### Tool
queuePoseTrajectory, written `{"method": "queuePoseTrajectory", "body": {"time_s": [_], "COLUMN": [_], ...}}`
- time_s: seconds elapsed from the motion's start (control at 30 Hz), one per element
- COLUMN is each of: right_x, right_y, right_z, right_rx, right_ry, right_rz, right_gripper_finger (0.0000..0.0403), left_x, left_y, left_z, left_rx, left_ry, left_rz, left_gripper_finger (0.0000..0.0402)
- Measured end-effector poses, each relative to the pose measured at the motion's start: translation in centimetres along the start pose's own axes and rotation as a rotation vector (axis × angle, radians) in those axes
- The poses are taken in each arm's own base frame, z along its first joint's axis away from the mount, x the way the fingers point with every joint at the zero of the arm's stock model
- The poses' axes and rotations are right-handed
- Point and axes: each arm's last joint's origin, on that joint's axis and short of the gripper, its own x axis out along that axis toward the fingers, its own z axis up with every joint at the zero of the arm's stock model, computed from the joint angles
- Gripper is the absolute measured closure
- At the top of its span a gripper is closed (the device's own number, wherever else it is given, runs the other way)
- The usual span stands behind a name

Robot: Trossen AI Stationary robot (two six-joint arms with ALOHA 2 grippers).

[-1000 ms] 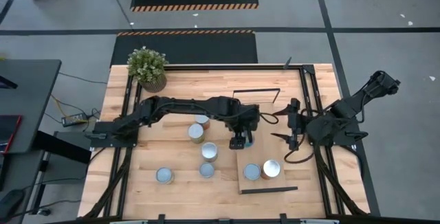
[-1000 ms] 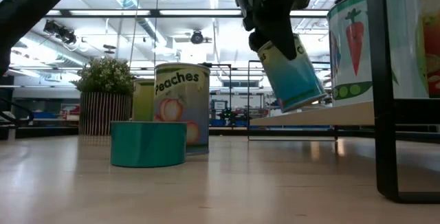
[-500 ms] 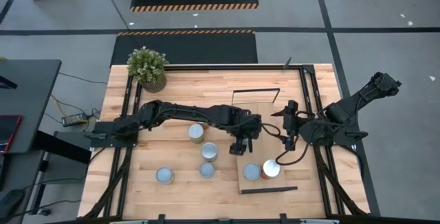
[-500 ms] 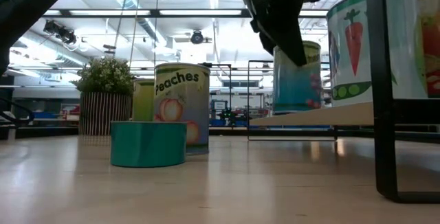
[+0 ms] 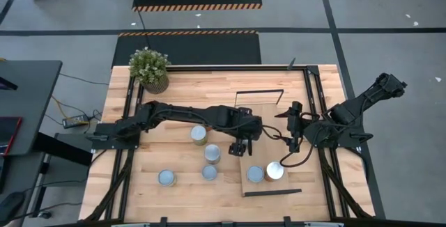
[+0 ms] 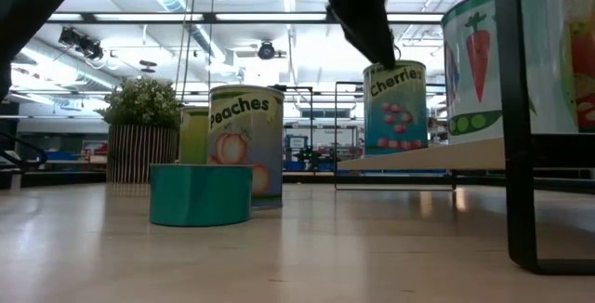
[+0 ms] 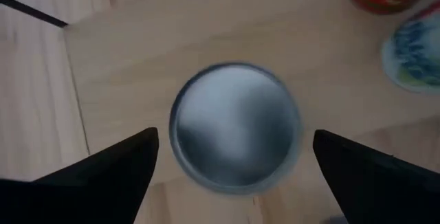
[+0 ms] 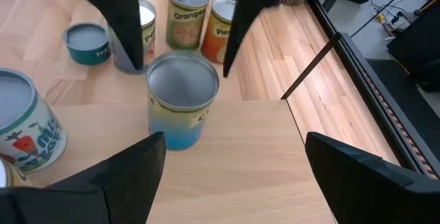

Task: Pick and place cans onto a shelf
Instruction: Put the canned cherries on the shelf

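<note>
Standing upright on the long light-wood shelf board with black metal end frames (image 5: 268, 143) is a cylindrical tin with a silver top and a blue "Cherries" label (image 6: 395, 106), placed toward the board's left edge. Directly above it hangs the left gripper (image 5: 240, 145), its two dark fingers (image 7: 113, 165) spread wide on either side of the tin's round lid (image 7: 235, 126), apart from it and holding nothing. Nearer along the same board stand two more tins, one pale-topped (image 5: 256, 174) and one shiny silver with a red side (image 5: 275, 170), close beside each other. Off the board, on the wooden tabletop (image 5: 132, 199) to its left, are a tall "Peaches" tin (image 6: 245, 145), a low teal tin (image 6: 200, 193), and further silver-topped tins (image 5: 212, 153). At the table's far left corner sits a potted green plant (image 5: 149, 67). The right gripper (image 5: 295, 131) waits at the board's right edge, fingers (image 8: 117, 176) wide apart and empty, facing the cherries tin.
</note>
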Motion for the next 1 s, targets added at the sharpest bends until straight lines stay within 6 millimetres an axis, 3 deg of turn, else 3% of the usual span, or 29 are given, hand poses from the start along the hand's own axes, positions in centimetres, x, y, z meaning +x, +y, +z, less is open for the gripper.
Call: {"method": "queuePoseTrajectory", "body": {"time_s": [0.2,0.33,0.53,0.77,1.0], "right_x": [0.0,0.0,0.0,0.0,-0.1], "right_y": [0.0,0.0,0.0,-0.1,-0.1], "right_z": [0.1,0.0,0.1,0.0,0.0], "right_rx": [-0.004,-0.004,-0.021,-0.030,-0.034], "right_ry": [-0.005,-0.006,-0.009,-0.009,-0.005], "right_rz": [-0.001,-0.001,-0.005,-0.018,-0.020], "right_gripper_finger": [0.0046,0.0046,0.0046,0.0046,0.0046], "left_x": [-1.8,-3.3,-3.5,0.4,3.1], "left_y": [0.1,0.8,3.0,5.5,3.1], "left_z": [0.6,-0.5,-1.8,-3.3,-2.5], "left_rx": [-0.004,-0.006,-0.063,-0.179,-0.182], "left_ry": [-0.068,0.020,0.103,0.076,-0.081], "left_rz": [0.027,0.085,0.133,0.046,-0.009], "left_gripper_finger": [0.0010,0.0010,0.0010,0.0010,0.0010]}}
